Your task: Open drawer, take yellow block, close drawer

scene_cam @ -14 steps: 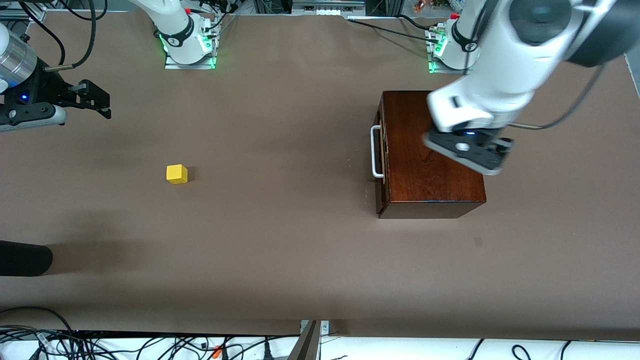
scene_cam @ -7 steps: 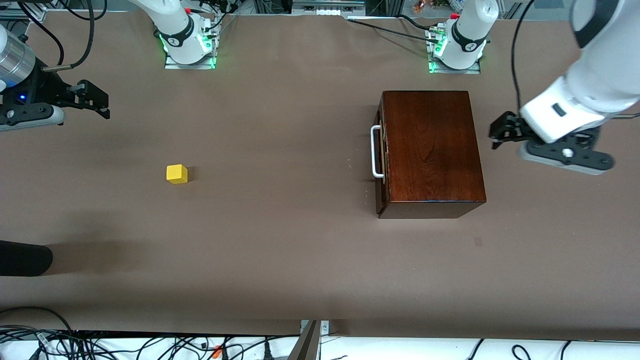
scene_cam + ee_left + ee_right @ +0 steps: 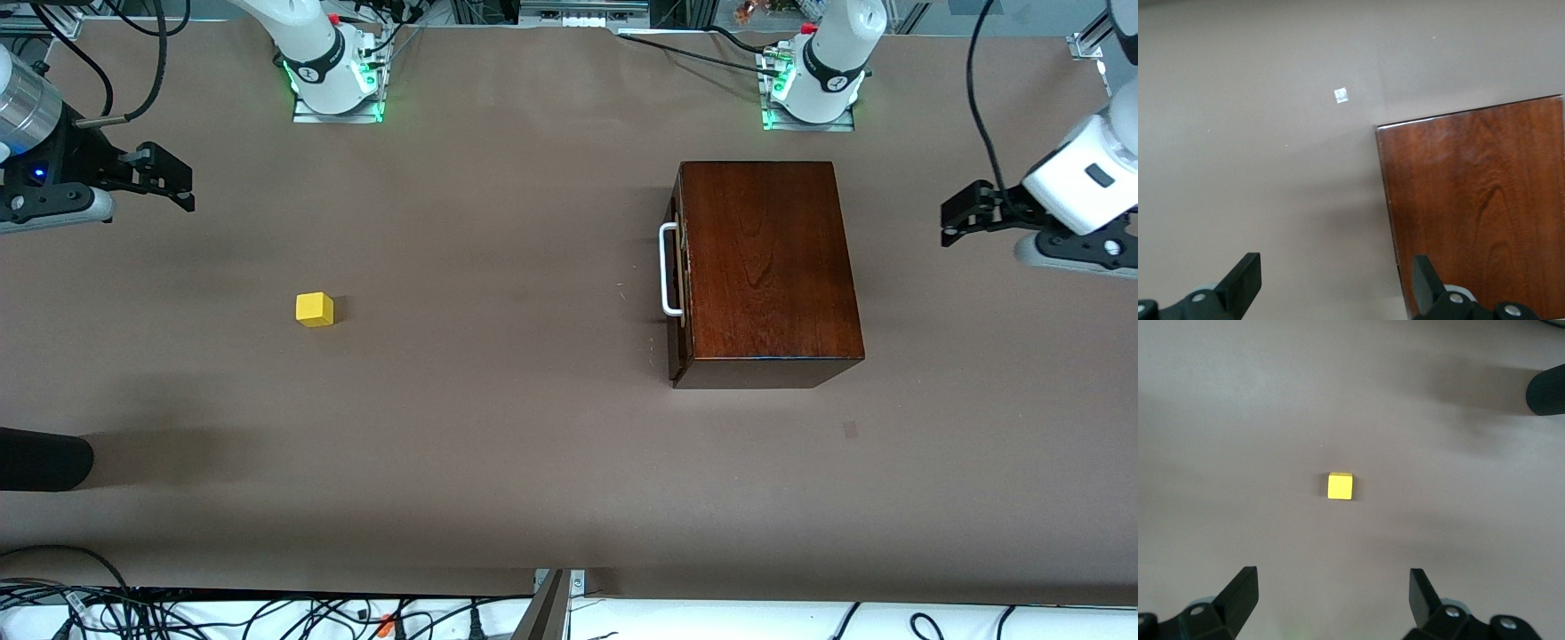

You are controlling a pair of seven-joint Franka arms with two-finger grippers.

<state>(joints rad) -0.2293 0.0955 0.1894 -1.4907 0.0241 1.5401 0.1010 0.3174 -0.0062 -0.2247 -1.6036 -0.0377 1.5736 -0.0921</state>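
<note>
Both grippers, left gripper point(image 3: 949, 219) and right gripper point(image 3: 182, 182), are hanging released over the table point(image 3: 498, 444); the drawer point(image 3: 677, 271) is sitting shut, the yellow block point(image 3: 314, 309) lying well apart.

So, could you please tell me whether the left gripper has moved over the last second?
Yes. The left gripper was over the wooden box a second ago; it has swung off toward the left arm's end of the table and now hangs beside the box.
</note>
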